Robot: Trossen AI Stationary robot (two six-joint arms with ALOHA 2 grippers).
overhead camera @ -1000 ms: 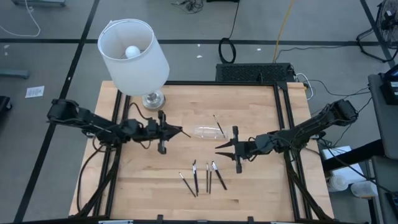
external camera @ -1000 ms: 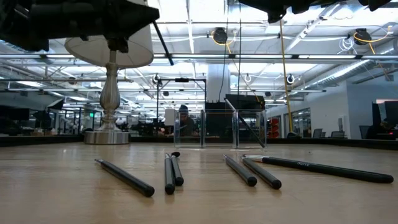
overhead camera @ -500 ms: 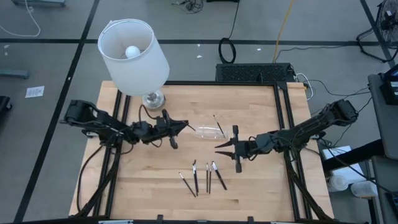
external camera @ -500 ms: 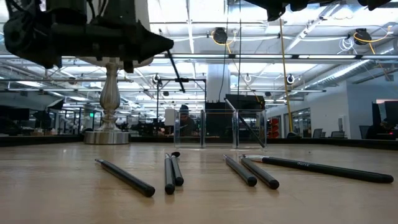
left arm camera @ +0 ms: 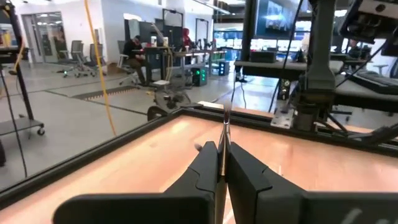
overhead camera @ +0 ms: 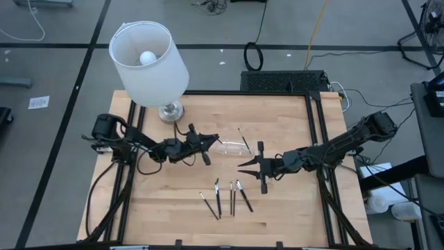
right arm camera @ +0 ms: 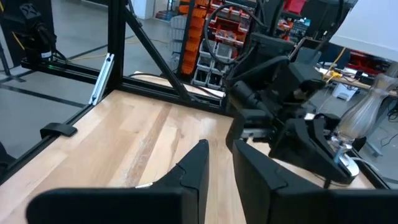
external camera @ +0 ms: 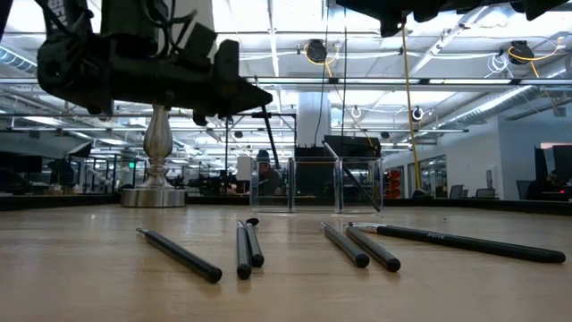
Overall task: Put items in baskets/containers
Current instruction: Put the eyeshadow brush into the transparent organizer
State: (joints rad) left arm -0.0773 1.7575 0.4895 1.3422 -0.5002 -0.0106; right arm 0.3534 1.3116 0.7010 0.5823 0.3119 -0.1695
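My left gripper [overhead camera: 210,141] hovers left of the clear tray [overhead camera: 232,147], shut on a thin dark stick [left arm camera: 224,124] that juts out ahead of its fingers toward the tray. Another stick [overhead camera: 243,139] leans inside the tray [external camera: 313,188], its lower end on the tray's floor. Several more sticks [overhead camera: 225,198] lie flat on the wood near the front edge. My right gripper [overhead camera: 241,165] hangs above the table just right of the tray, open by a narrow gap [right arm camera: 219,149] with nothing in it. My left gripper pinches one end of the stick [left arm camera: 223,144] between its two fingertips. The fingers come about level from the table's left and lie across the stick. The rest of the stick [external camera: 272,134] slants down past the fingertips, clear of the table.
A white-shaded lamp [overhead camera: 149,55] stands on its metal base [overhead camera: 170,111] at the far left, close behind my left arm. A black frame [overhead camera: 312,132] borders the table. Bare wood lies between the tray and the loose sticks [external camera: 344,244].
My left gripper has moved toward the table's right edge and down, toward the tray, staying shut on the stick. The stick has come along and its free end now points lower. My right gripper has kept still.
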